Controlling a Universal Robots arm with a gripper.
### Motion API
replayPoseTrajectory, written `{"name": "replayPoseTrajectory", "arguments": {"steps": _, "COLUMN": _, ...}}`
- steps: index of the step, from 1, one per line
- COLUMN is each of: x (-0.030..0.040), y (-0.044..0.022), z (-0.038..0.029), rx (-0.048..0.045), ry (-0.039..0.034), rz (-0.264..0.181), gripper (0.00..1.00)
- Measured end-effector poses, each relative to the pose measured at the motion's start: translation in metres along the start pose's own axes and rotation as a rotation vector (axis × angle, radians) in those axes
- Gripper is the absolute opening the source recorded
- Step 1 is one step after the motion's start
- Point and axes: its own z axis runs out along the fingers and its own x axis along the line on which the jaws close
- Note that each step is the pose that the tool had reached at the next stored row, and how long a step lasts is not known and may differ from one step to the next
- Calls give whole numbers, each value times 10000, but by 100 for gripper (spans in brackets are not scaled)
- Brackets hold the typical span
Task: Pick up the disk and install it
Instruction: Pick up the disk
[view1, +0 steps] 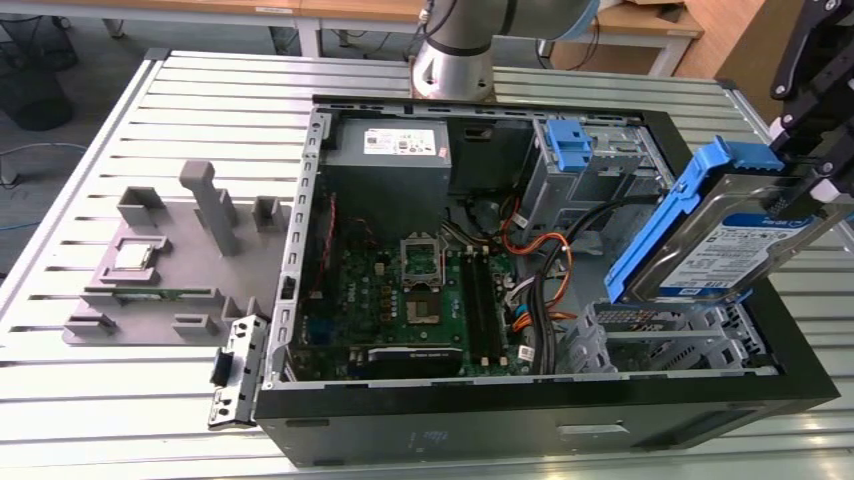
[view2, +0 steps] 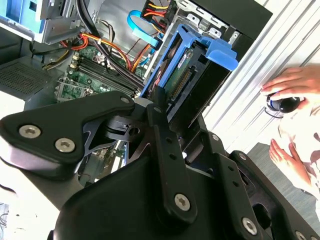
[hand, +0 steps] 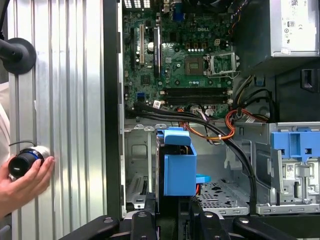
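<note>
Exterior view: the black metal claw (view1: 805, 185) is high up on the exterior view's right. Its fingers are closed tight on the flat silver metal disk (view1: 721, 250) with a white-and-blue label and blue plastic side rails. The disk hangs tilted in the air. Its high end is by the claw and its low end is over the silver metal cage (view1: 667, 340), in the near right corner of the big open black computer box (view1: 534, 425). I cannot tell if the disk touches the cage.

In the second wrist view the claw (view2: 167, 117) pinches the disk (view2: 195, 75) by one end. In the first wrist view the disk (hand: 177, 167) sticks out from the claw (hand: 172, 220) above the cage.

Inside the box, orange wires (view1: 541, 245) run beside the disk. A green board (view1: 400, 290) lies flat on the box floor. A bare blue plastic bracket (view1: 567, 145) stands at the far right. A grey metal box with a white sticker (view1: 387, 145) sits at the far side.

The computer box rests on a silver slatted table (view1: 107, 410). A grey plastic stand (view1: 174, 270) sits on the table to the exterior view's left.

In the first wrist view, a person's hand (hand: 25, 185) rests on the table just outside the box wall and holds a small round black thing.
</note>
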Motion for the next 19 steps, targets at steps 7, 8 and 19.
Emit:
{"name": "replayPoseTrajectory", "arguments": {"steps": 7, "x": 1, "y": -2, "z": 14, "rx": 0, "ry": -7, "rz": -1, "gripper": 35}}
{"name": "replayPoseTrajectory", "arguments": {"steps": 8, "x": 1, "y": -2, "z": 22, "rx": 0, "ry": -18, "rz": -1, "gripper": 35}}
{"name": "replayPoseTrajectory", "arguments": {"steps": 19, "x": 11, "y": -4, "z": 108, "rx": -2, "ry": -49, "rz": -1, "gripper": 35}}
